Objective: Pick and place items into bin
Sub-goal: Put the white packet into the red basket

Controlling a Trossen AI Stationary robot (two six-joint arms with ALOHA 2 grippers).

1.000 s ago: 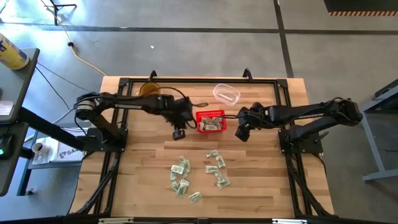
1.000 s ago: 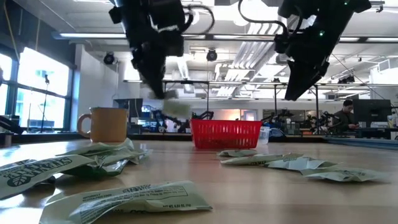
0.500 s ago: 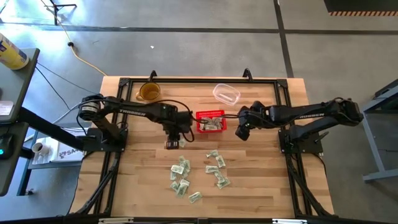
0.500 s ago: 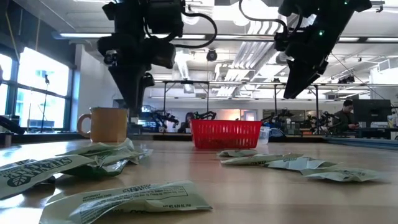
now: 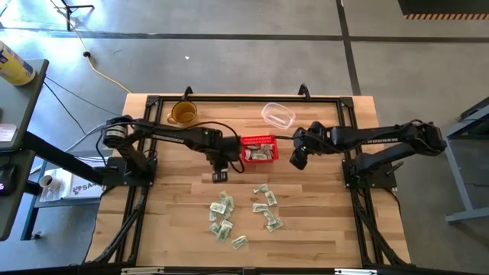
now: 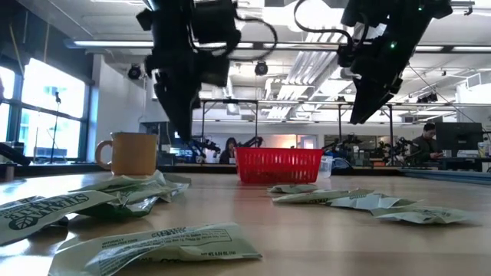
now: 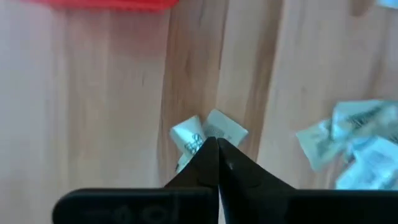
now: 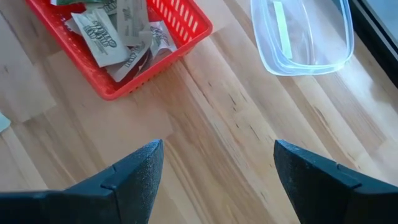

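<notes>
Left gripper (image 7: 217,146) pinched closed, empty, over loose packets (image 5: 265,196); right gripper (image 8: 217,165) agape beside red basket (image 8: 186,31), clear container (image 8: 305,37) near

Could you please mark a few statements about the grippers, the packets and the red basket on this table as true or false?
1. The small red slatted plastic basket already holds some wrinkled green-and-white packets. True.
2. The left gripper is wide open. False: its fingers are shut together.
3. The right gripper is open. True.
4. The clear plastic container holds packets. False: no packets show in it.
5. The amber mug stands inside the basket. False: it stands apart on the table.
</notes>
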